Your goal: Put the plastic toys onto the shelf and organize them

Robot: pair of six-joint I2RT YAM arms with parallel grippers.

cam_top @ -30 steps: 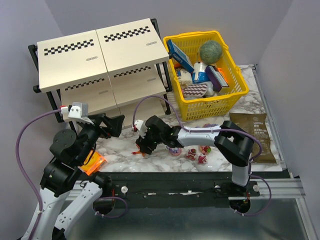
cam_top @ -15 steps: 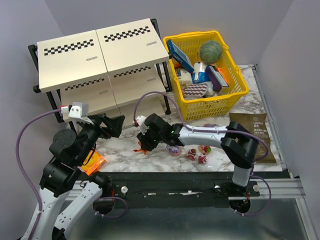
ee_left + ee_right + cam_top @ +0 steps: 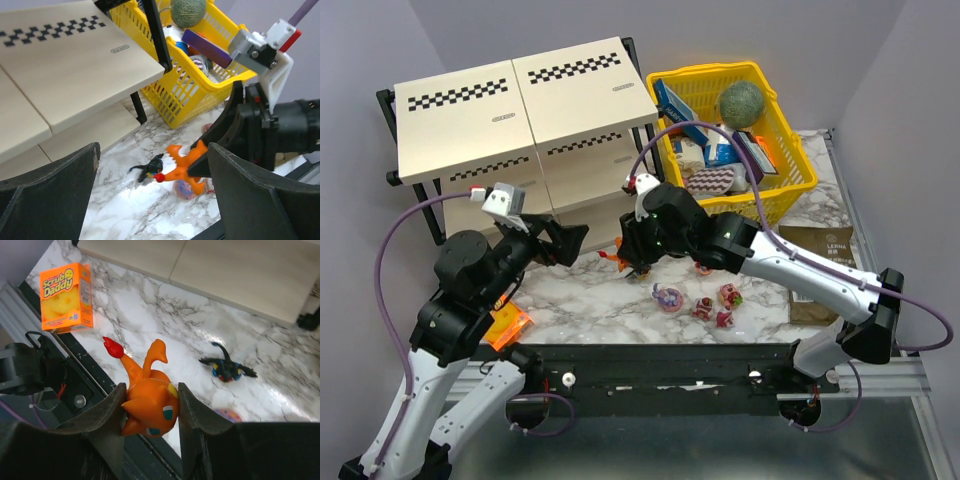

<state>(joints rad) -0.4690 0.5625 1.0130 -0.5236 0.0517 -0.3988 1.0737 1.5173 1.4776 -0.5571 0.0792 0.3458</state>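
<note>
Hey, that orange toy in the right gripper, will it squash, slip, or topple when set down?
Probably rigid: the orange toy shows no denting between the fingers of the right gripper. Its glossy, rounded body may slip. The thin tail and uneven shape suggest it could tip once released.

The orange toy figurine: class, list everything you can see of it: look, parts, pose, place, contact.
The orange toy figurine looks like glossy moulded plastic: rounded orange body, teal eye, pale yellow patch, one raised limb, long tail with a red tip. The right gripper is shut on it, a dark finger against each side of the body, tail and limb sticking out beyond the fingertips. It appears held clear of the marble tabletop; nothing else touches it.
</note>
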